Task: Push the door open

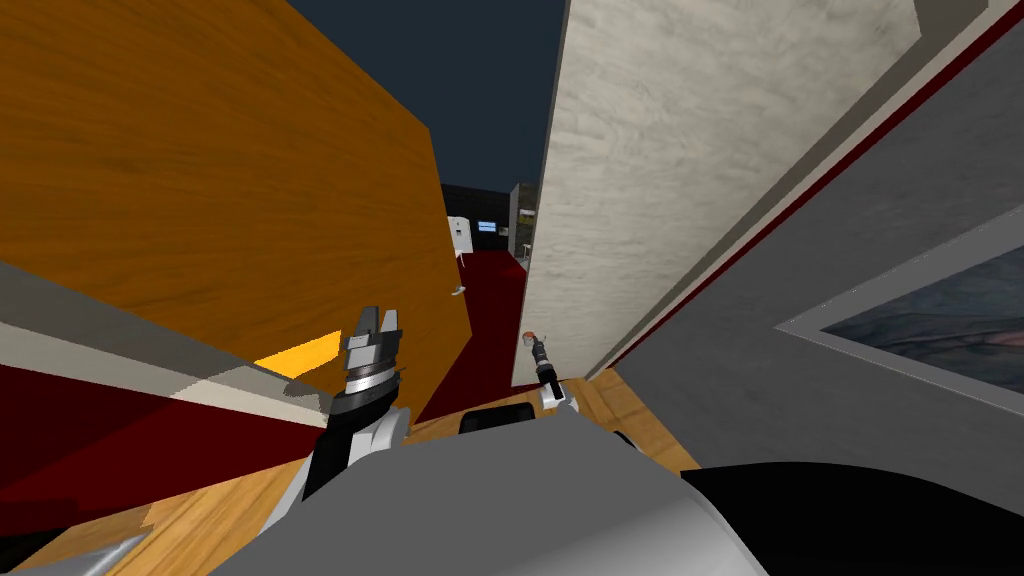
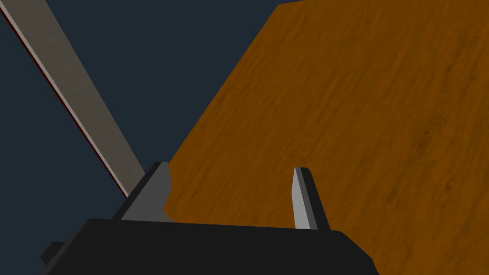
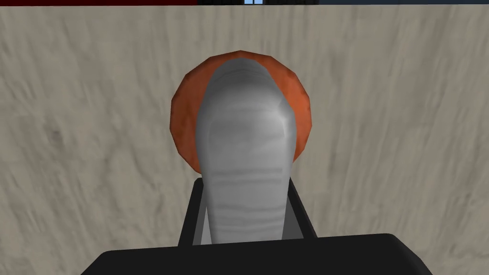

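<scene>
Beside the grainy orange wooden door (image 1: 200,180), left gripper (image 2: 230,167) fingers gape; right gripper (image 3: 243,184) fingers clench a rounded grey, orange-tipped rod (image 3: 243,119).

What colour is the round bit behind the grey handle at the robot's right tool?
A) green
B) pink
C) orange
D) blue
C: in the right wrist view the round plate behind the grey handle is orange. It sits on the pale door, and the right tool is shut on the handle.
</scene>
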Motion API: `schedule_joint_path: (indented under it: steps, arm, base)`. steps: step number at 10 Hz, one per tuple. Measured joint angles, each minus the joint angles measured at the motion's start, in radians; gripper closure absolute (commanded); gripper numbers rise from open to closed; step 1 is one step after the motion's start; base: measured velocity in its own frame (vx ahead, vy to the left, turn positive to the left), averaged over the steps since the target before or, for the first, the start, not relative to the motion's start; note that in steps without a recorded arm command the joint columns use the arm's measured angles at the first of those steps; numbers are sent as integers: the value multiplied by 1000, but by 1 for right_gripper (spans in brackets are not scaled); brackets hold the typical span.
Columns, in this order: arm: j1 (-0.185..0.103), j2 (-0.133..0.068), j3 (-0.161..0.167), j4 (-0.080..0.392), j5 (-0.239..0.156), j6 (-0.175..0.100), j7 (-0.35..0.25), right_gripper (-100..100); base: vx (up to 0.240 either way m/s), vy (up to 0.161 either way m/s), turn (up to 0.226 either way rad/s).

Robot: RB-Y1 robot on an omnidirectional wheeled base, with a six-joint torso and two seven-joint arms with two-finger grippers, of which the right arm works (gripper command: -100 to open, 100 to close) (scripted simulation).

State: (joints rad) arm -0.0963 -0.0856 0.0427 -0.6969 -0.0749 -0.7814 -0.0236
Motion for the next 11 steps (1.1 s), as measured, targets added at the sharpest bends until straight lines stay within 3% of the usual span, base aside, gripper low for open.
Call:
schedule_joint_path:
  steps: [3,4,6,8,11]
  arm:
    - [-24,4,-32,31,-14,-15,24,100]
    - [-9,2,-40,8,-18,-5,27,100]
    - [-22,7,-66,36,-30,-12,45,100]
    - [-3,8,-86,-4,-38,5,57,100]
    - [-30,13,-127,33,-57,-2,79,100]
  base:
    - [183,75,-66]
    - [217,60,-106]
    - [204,57,-83]
    - [181,84,-102]
    - [184,74,-81]
